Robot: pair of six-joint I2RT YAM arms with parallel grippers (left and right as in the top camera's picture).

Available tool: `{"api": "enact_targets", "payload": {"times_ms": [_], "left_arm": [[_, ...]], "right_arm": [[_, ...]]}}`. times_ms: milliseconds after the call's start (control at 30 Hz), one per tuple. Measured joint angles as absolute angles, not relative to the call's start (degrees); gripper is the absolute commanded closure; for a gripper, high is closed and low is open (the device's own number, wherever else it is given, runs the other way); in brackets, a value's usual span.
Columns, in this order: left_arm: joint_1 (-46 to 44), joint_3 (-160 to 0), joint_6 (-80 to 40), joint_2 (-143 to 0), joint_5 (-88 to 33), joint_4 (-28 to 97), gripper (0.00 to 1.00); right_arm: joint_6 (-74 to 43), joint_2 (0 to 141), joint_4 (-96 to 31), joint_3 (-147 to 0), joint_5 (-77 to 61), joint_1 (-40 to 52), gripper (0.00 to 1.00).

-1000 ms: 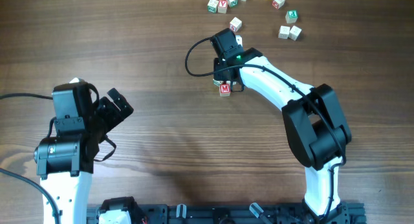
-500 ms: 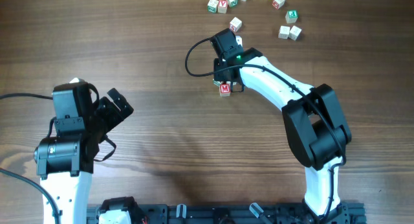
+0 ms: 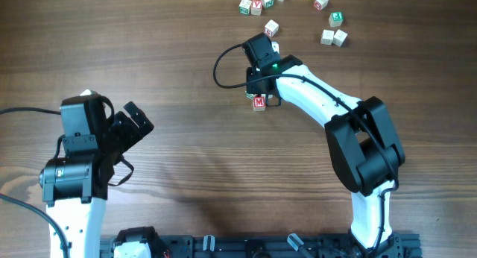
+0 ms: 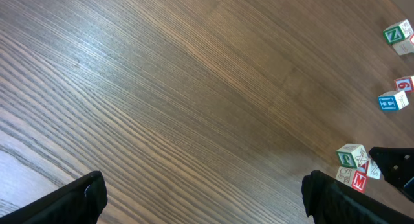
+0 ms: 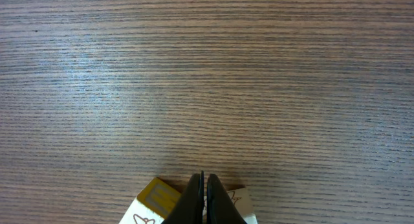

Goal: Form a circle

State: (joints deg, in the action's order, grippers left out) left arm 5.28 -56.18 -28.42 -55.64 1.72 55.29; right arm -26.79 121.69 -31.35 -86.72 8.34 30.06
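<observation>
The circle is a tight group of small whitish letter cubes at mid-table; the front one shows a red M. The left wrist view has this group at its right edge, with a green-lettered cube on top of the cluster. My right gripper is shut and holds nothing. Its tips point down over the seam between a yellow-faced cube and a pale cube; whether they touch the cubes I cannot tell. My left gripper hangs wide open over bare wood at the left.
Several loose letter cubes lie scattered along the far edge, from a row to a pair, with one single cube just behind the right wrist. A black cable loops left of the right gripper.
</observation>
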Motion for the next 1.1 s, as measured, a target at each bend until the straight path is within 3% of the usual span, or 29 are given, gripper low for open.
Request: {"api": "enact_targets", "payload": {"times_ms": [800,1100], "left_arm": [[5.3,-56.2,-28.4,-55.6,1.7,55.3,0.0],[5.3,-56.2,-28.4,-55.6,1.7,55.3,0.0]], "right_arm": [[-27.4,121.2,-29.8,-87.2,12.3,30.1,0.95],[-30.4,108.3,-38.6,-87.7,15.5,27.8,0.95]]}}
